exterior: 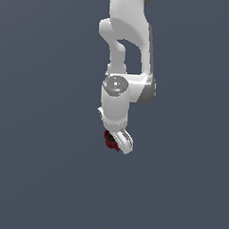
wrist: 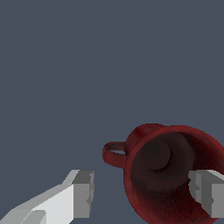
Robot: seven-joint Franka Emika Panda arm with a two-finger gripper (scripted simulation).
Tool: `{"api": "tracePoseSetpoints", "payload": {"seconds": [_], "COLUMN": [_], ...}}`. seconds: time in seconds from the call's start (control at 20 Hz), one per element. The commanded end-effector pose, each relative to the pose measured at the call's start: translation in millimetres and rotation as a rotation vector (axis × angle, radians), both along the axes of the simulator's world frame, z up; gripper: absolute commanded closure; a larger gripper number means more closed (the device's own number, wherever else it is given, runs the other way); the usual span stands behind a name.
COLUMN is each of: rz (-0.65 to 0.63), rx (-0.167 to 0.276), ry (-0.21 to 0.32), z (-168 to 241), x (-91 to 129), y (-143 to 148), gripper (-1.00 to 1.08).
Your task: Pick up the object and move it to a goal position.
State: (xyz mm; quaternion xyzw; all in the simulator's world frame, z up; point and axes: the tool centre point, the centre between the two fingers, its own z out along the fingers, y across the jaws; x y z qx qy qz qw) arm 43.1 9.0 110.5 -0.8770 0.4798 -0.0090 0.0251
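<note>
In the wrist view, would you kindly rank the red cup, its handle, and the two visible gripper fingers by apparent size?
1. Red cup, clearly largest.
2. The finger beside the handle.
3. The finger over the cup's rim looks larger than the handle, even though the finger is cropped.

In the exterior view the white arm (exterior: 121, 95) hides part of the dark red cup (exterior: 109, 140), while the wrist view's edge crops that cup's rim beside one finger (wrist: 209, 192).
</note>
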Motion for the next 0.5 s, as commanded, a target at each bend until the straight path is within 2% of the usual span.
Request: {"api": "tracePoseSetpoints", "payload": {"seconds": [0.0, 0.45], "rz": [-0.039, -0.093], "rx": [0.003, 0.008], "ry": [0.001, 0.002], "z": [-3.2, -8.1], "x": [1.2, 2.7], "y": [2.5, 6.4], "gripper": [-0.6, -0.6]}}
